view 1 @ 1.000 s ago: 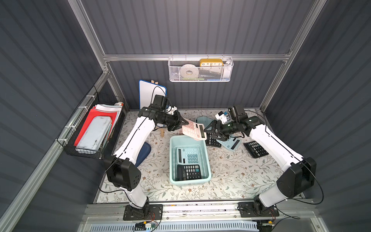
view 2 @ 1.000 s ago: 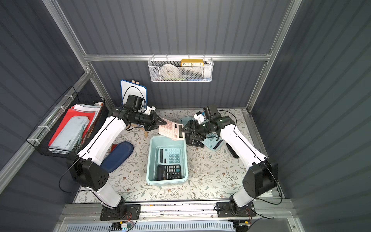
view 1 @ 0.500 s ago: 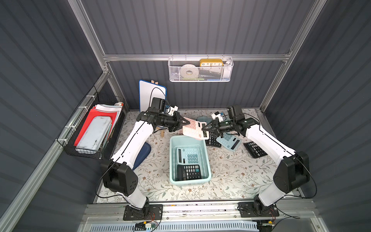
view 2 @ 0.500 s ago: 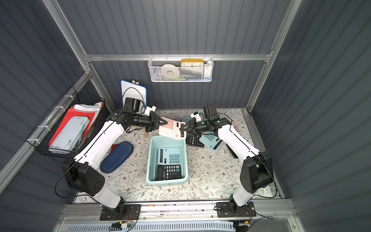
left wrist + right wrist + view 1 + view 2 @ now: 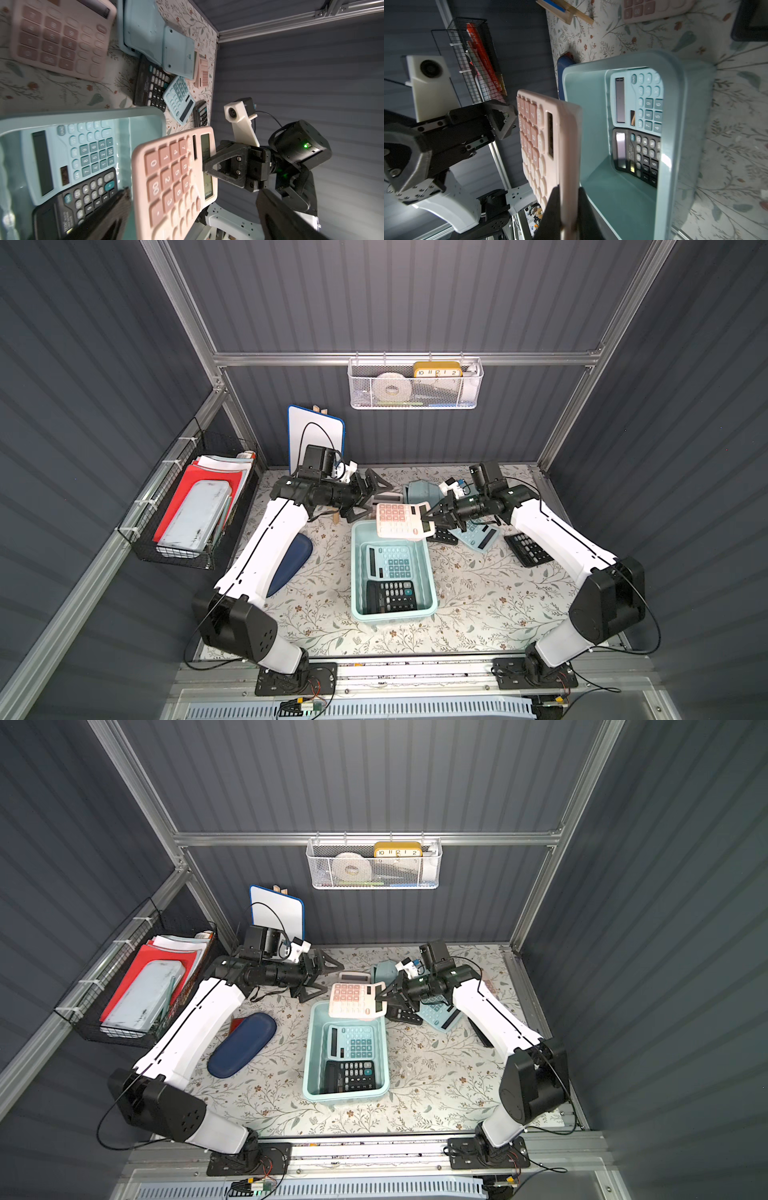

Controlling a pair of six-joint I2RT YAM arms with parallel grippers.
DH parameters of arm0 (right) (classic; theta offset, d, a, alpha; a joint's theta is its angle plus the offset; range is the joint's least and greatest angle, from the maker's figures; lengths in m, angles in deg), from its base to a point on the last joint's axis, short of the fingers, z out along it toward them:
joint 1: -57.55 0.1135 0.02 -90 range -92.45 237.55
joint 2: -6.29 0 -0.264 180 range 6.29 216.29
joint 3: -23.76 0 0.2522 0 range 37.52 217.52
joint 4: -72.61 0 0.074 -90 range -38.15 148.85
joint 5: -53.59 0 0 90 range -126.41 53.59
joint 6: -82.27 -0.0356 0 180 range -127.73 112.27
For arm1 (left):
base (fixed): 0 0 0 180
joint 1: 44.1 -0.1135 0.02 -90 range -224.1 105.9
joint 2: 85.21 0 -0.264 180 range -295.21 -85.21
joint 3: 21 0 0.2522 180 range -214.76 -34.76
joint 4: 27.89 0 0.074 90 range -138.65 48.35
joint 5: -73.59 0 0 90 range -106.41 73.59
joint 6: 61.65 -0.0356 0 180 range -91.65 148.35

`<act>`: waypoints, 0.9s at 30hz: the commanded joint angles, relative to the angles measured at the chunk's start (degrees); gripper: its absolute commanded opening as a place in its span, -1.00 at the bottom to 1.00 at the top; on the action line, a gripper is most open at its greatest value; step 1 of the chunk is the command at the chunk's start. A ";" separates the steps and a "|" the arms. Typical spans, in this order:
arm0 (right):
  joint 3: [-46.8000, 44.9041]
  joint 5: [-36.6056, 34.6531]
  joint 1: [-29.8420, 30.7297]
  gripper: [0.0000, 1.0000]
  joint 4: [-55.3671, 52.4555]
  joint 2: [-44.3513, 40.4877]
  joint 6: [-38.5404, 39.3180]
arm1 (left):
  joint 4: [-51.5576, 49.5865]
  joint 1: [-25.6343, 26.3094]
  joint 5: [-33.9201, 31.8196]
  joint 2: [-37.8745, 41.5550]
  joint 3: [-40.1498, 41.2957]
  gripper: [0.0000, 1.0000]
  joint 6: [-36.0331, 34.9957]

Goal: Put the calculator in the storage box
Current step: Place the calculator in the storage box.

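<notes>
A pink calculator (image 5: 399,520) (image 5: 355,1000) hangs tilted above the far end of the mint-green storage box (image 5: 356,572) (image 5: 309,1052). My right gripper (image 5: 430,518) (image 5: 569,199) is shut on the calculator's display edge (image 5: 544,141). Just left of the calculator my left gripper (image 5: 373,497) (image 5: 326,977) stands open, its fingers (image 5: 116,203) spread either side of the keypad end (image 5: 176,182) without touching it. Inside the storage box (image 5: 83,114) (image 5: 675,124) lie a light-blue calculator (image 5: 390,562) and a black one (image 5: 390,595).
More calculators lie on the floral mat: a pink one (image 5: 384,497) behind the box, a black (image 5: 442,536), a blue (image 5: 478,533) and another black (image 5: 528,549) to its right. A navy pouch (image 5: 291,562), whiteboard (image 5: 316,435), black wire basket (image 5: 191,506) and white mesh basket (image 5: 415,383) surround them.
My left gripper has opened and let go of the pink calculator. My right gripper has shut on its display edge. The calculator now hangs over the box's far end.
</notes>
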 commanded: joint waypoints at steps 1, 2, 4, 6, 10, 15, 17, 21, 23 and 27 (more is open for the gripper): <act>2.52 -6.18 0.23 -1.00 -8.87 -2.57 4.76 | -5.24 -0.48 -7.77 3.32 0.77 0.99 -1.73; 2.83 -7.77 0.40 -1.00 -10.21 -2.87 4.86 | -5.97 -0.49 -9.16 4.01 1.09 0.99 -1.93; 3.86 -11.26 1.14 -1.00 -13.01 -3.18 5.60 | -7.12 -0.57 -12.17 5.45 1.92 0.99 -2.20; 5.31 -14.43 2.10 -1.00 -15.88 -3.00 6.33 | -8.53 -0.57 -14.30 6.76 2.60 0.99 -2.72; 6.98 -21.70 3.90 -1.00 -19.25 -2.87 5.96 | -11.66 -0.79 -18.09 7.51 3.14 0.99 -4.73; 7.53 -27.45 5.53 -1.00 -18.94 -1.42 4.50 | -12.12 -0.75 -18.86 8.10 5.04 0.99 -5.63; 8.38 -28.81 6.75 -1.00 -19.25 0.18 4.78 | -11.94 -0.84 -18.62 8.62 5.88 0.99 -5.82; 9.88 -31.63 9.22 -1.00 -18.53 2.76 4.23 | -11.75 -0.88 -18.41 9.52 7.39 0.99 -6.51; 10.17 -32.60 10.31 -1.00 -17.30 3.90 3.61 | -11.90 -0.92 -18.40 9.79 8.13 0.99 -6.70; 11.52 -33.82 11.46 -1.00 -15.47 6.37 3.42 | -12.10 -1.01 -18.29 9.80 8.38 0.99 -6.97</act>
